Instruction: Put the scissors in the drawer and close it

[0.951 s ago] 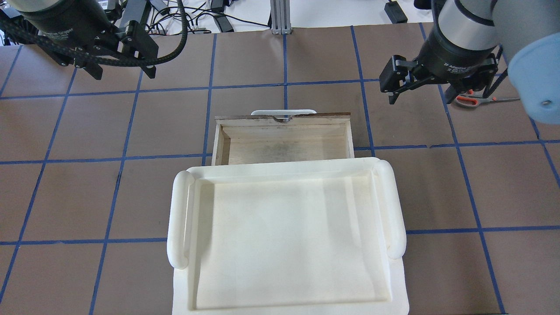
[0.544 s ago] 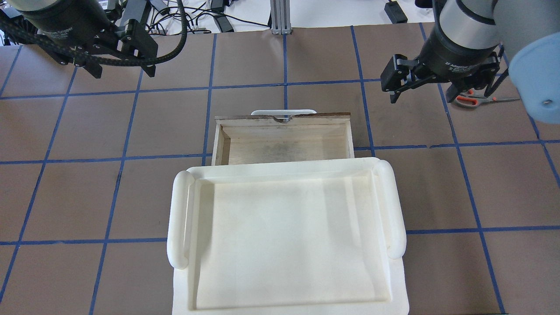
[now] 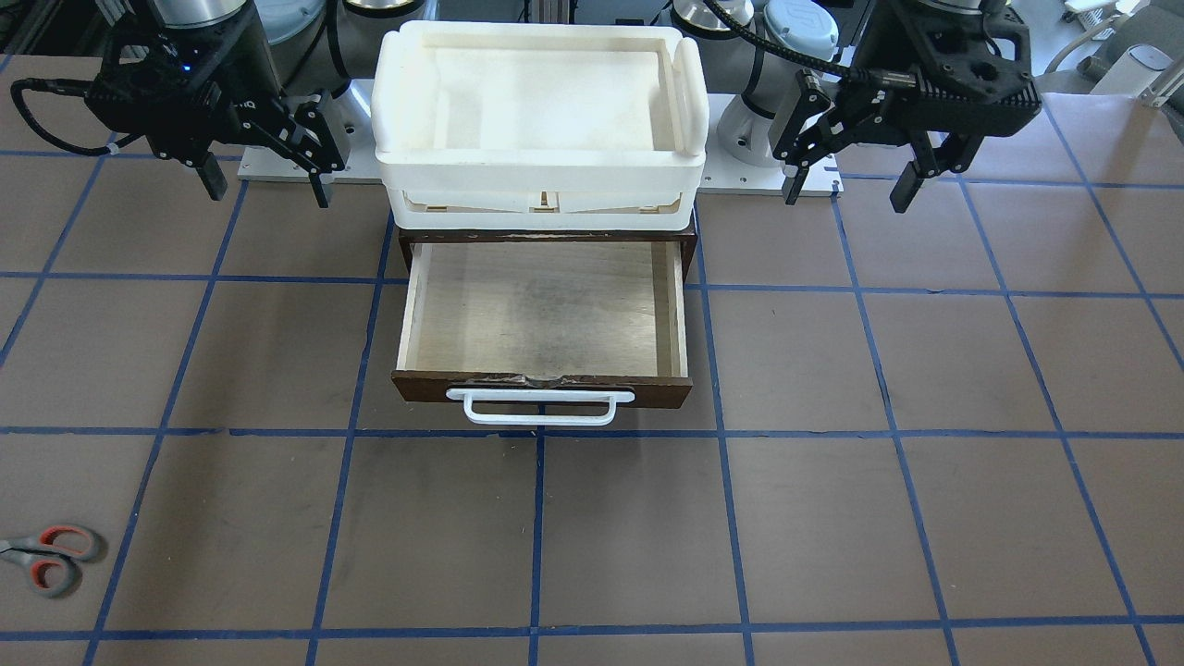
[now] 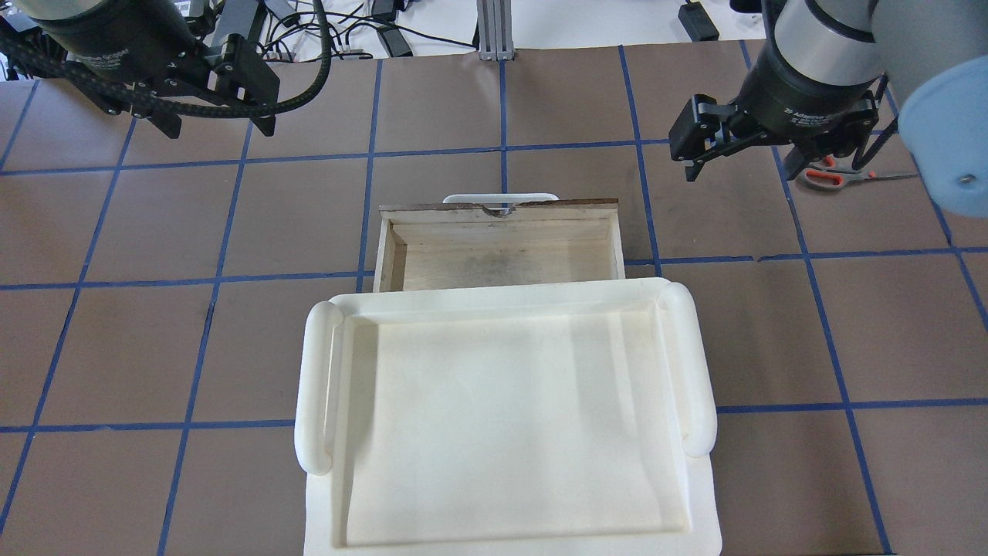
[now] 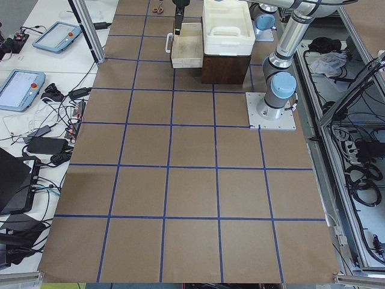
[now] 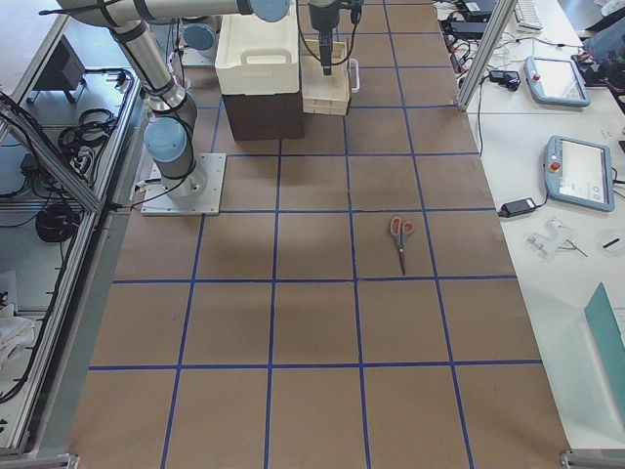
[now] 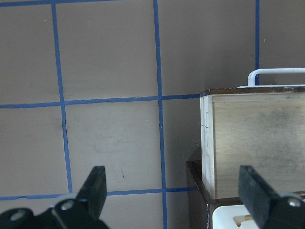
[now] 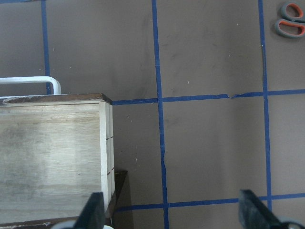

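The scissors (image 3: pixel 46 560) lie flat on the table far to my right, grey handles lined orange-red. In the overhead view the scissors (image 4: pixel 830 176) show just behind my right gripper (image 4: pixel 741 174). That gripper is open, empty and raised above the table. In the right wrist view the scissors (image 8: pixel 291 21) sit at the top right corner. The drawer (image 3: pixel 541 310) is pulled out and empty, with pale plywood inside and a white bar handle (image 3: pixel 541 407). My left gripper (image 4: pixel 218 131) hangs open and empty at the far left, apart from the drawer (image 4: pixel 502 259).
A white plastic tray (image 4: pixel 316 386) sits on top of the dark brown cabinet (image 5: pixel 225 66) that holds the drawer. Blue tape lines grid the brown table. Cables and tablets lie beyond the far table edge.
My right gripper has shifted very slightly toward the far right, near the scissors. The left arm, drawer and scissors have not moved.
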Controlling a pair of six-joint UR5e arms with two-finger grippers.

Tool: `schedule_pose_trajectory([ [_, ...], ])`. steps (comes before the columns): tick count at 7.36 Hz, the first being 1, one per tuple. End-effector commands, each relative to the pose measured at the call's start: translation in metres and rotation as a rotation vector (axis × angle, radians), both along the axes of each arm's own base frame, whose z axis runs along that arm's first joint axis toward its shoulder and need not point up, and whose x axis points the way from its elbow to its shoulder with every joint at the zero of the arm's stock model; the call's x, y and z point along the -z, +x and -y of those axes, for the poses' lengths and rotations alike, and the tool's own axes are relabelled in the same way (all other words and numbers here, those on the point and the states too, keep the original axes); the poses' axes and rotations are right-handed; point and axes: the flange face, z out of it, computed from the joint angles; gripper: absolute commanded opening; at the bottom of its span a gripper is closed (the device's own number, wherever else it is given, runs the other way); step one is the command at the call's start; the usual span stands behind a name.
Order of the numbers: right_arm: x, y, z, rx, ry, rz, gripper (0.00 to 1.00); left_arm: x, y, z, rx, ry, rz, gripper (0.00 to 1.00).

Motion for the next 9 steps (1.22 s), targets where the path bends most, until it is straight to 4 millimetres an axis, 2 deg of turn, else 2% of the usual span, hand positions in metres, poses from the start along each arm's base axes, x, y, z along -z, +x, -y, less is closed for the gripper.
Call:
schedule_pose_trajectory([
  [1,0.009,0.0,0.006,0.0,0.017,0.001,1.0,0.001,0.001,0.001,-0.002,0.002,0.0,1.0],
  [4,0.008,-0.004,0.007,0.006,0.017,0.0,1.0,0.001,0.0,0.001,-0.001,0.002,0.0,1.0],
  [6,0.016,-0.003,0.014,-0.015,0.032,0.002,1.0,0.002,0.0,0.0,-0.001,0.003,0.0,1.0],
  [7,0.023,-0.01,0.023,-0.146,0.038,-0.017,0.99,0.005,0.0,-0.004,0.001,0.009,0.001,1.0],
  [9,0.035,-0.049,0.04,-0.351,0.066,-0.039,0.99,0.006,-0.001,-0.005,0.001,0.011,0.001,1.0],
])
